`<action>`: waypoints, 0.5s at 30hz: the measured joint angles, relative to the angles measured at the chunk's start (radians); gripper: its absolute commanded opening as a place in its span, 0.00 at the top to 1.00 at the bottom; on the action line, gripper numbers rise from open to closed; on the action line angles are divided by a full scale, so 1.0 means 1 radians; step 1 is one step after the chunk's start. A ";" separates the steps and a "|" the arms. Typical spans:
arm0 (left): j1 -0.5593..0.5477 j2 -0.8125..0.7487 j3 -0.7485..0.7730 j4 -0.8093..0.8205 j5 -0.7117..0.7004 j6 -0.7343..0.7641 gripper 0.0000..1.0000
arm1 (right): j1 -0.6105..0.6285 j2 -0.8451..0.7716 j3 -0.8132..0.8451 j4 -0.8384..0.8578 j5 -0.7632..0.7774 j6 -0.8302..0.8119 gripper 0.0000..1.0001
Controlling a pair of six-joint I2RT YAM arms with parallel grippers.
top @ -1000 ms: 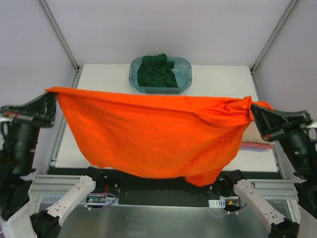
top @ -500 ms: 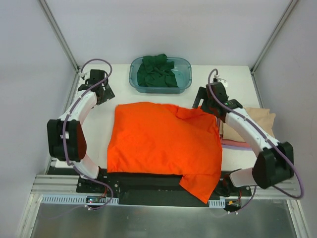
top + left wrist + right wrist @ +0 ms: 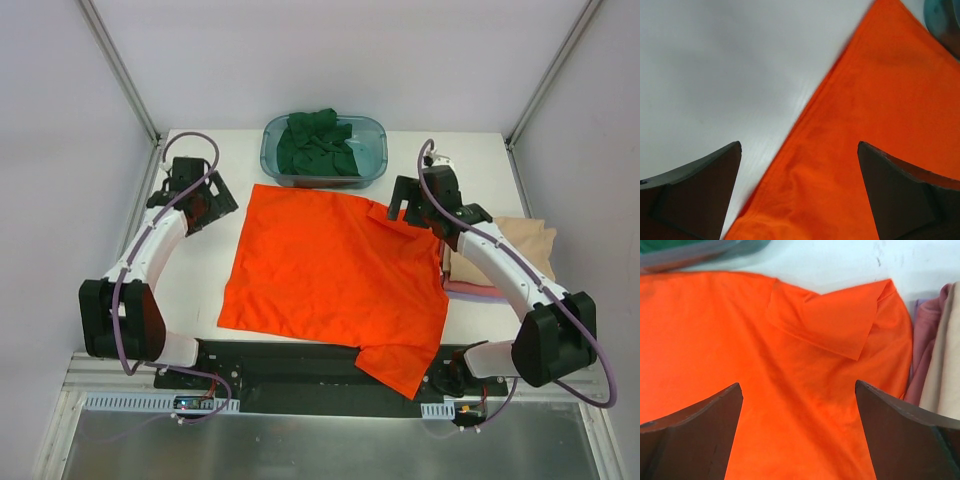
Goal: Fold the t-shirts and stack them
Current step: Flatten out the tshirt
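Orange-red t-shirt (image 3: pixel 335 275) lies spread flat between both claws. Its long axis runs from the teal tub (image 3: pixel 270 160) to the table's near edge, where one corner hangs over. Left gripper (image 3: pixel 800 200), fingers apart, hovers near the shirt's left edge, with bare table (image 3: pixel 715 75) to its left. Right gripper (image 3: pixel 800 435), also spread, hovers over cloth; a folded flap (image 3: pixel 835 325) lies ahead, and pink and beige shirts (image 3: pixel 945 365) sit just right.

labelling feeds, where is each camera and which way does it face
Top external: above and behind the bases, looking down on the table and orange t-shirt; both arms show.
Left wrist: on the left arm, facing down at the shirt's edge; left gripper open.
Right wrist: on the right arm, facing down at a folded-over corner beside stacked shirts; right gripper open.
All three share the orange t-shirt.
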 measured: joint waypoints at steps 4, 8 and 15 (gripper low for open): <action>-0.003 -0.053 -0.140 0.067 0.181 -0.029 0.01 | 0.010 0.002 -0.045 0.001 -0.037 -0.035 0.04; -0.035 -0.109 -0.308 0.140 0.315 -0.073 0.01 | 0.037 0.043 -0.053 -0.016 -0.052 -0.105 0.04; -0.051 -0.132 -0.464 0.206 0.355 -0.141 0.01 | 0.104 0.089 -0.081 -0.022 -0.056 -0.153 0.04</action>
